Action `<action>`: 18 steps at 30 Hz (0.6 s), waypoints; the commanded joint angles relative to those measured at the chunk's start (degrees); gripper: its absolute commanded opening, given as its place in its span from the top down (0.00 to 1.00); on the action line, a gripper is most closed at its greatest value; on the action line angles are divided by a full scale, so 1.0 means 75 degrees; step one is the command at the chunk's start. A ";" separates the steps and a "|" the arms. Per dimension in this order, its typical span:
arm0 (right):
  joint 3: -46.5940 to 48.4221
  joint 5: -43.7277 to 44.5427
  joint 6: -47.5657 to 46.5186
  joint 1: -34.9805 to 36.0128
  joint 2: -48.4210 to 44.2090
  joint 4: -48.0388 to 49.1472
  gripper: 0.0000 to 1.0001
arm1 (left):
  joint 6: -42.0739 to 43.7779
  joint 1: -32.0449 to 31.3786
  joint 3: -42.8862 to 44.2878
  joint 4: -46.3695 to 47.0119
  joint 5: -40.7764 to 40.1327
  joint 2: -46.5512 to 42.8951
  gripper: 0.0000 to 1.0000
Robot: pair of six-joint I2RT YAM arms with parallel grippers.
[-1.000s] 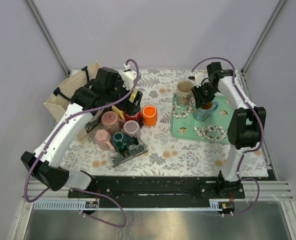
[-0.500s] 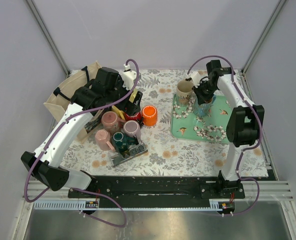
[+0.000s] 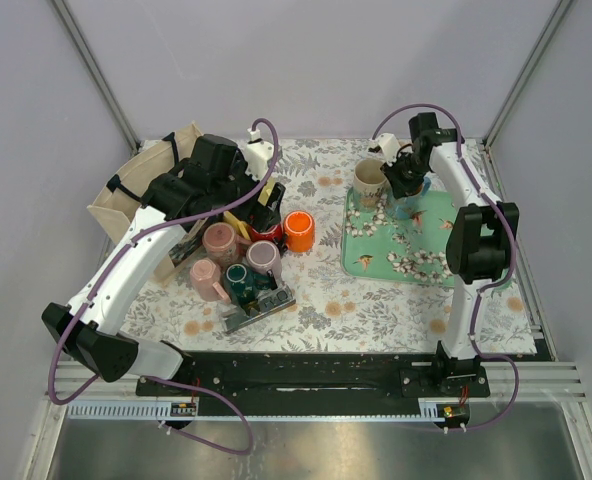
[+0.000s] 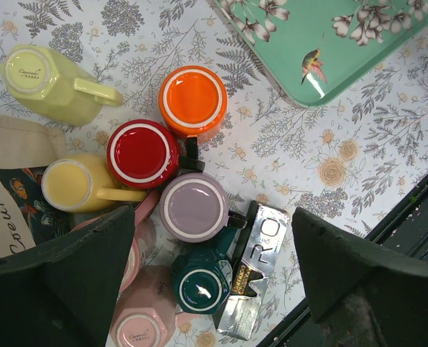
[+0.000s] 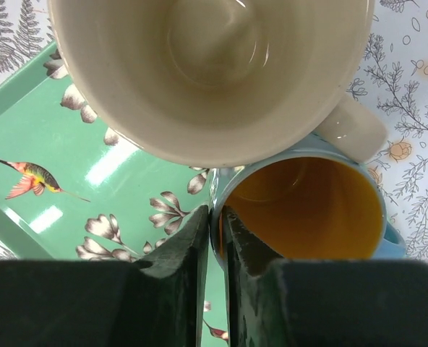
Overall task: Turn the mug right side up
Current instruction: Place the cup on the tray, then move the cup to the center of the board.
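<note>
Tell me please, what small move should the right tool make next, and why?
Probably open the right tool and release: the blue mug it pinches by the rim is already mouth-up over the green tray, beside the cream mug.

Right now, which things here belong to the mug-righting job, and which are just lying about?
In the job: blue mug; right hand, clamped on its rim; green tray under it.

Lying about: cream mug; base-up orange mug, red mug, lilac mug, teal mug; foil packet; tote bag.
</note>
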 commanded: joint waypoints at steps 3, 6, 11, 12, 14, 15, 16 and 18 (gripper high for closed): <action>-0.0196 0.0449 0.0148 0.0029 -0.0463 0.0412 0.64 | 0.0009 0.0033 0.0328 0.0194 0.0175 0.0031 0.07; -0.0488 0.0461 0.0521 0.0029 -0.1247 0.0726 0.48 | 0.0033 0.0033 0.0364 0.0182 0.0140 0.0031 0.07; -0.1425 -0.0065 0.1505 0.0029 -0.2958 0.1945 0.18 | 0.0535 0.0033 -0.0091 0.0100 0.0023 -0.0121 0.07; -0.1647 -0.0275 0.1728 0.0029 -0.3216 0.2179 0.13 | 0.0676 0.0033 -0.0302 0.0100 -0.0024 -0.0145 0.07; -0.2162 -0.0802 0.2266 0.0029 -0.3744 0.2636 0.01 | 0.0899 0.0033 -0.0816 0.0239 -0.0187 -0.0238 0.07; -0.2467 -0.1187 0.2606 0.0029 -0.4001 0.2835 0.01 | 0.1039 0.0033 -0.1052 0.0333 -0.0234 -0.0308 0.07; -0.2748 -0.1551 0.2934 0.0052 -0.4213 0.2977 0.01 | 0.1145 0.0033 -0.1263 0.0438 -0.0339 -0.0344 0.07; -0.3112 -0.2301 0.3439 0.0052 -0.4483 0.3176 0.01 | 0.1286 0.0033 -0.1568 0.0591 -0.0562 -0.0344 0.07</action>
